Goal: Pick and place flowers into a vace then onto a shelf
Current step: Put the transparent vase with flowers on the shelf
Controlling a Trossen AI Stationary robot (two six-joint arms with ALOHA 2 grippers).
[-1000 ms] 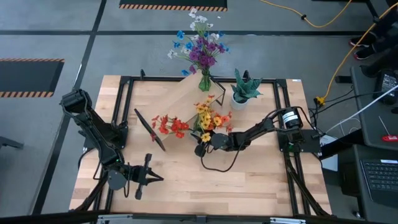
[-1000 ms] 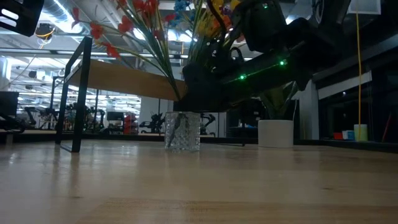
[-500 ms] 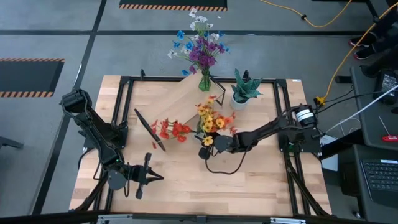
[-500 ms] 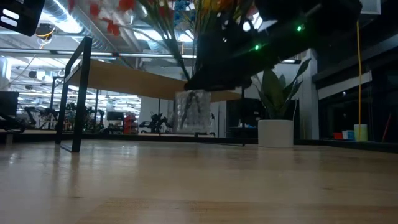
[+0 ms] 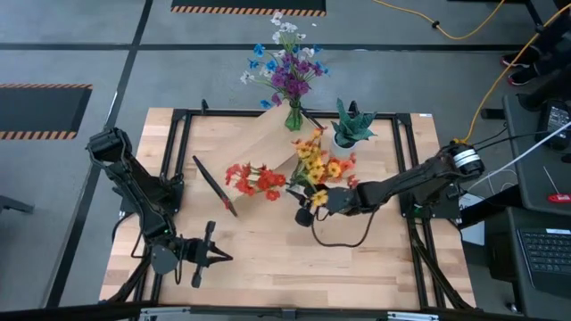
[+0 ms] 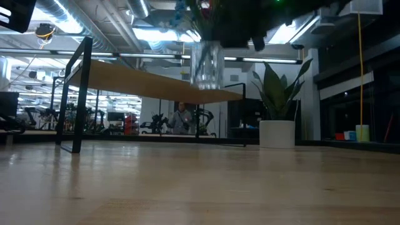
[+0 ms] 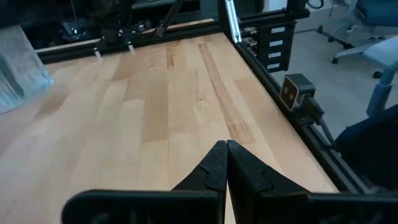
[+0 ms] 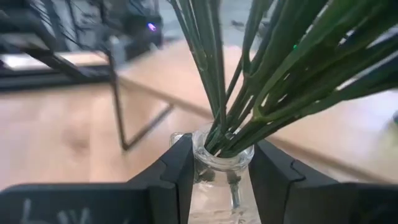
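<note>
My right gripper [image 8: 221, 171] pinches the clear glass vase [image 6: 207, 64] of yellow and red flowers [image 5: 323, 165] mid-tabletop, lifted; next, clear the light-wood shelf [image 6: 144, 82] edge, set down.

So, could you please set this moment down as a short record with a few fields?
right gripper: shut on the glass vase, held clear above the tabletop
vase contents: red and yellow flowers on green stems
shelf: the lifted vase is in front of it in the low view, not set on it
second bouquet: blue, purple and white, in its own vase at the table's far edge
potted plant: right of that bouquet
left gripper: shut, empty, near the table's front left
</note>
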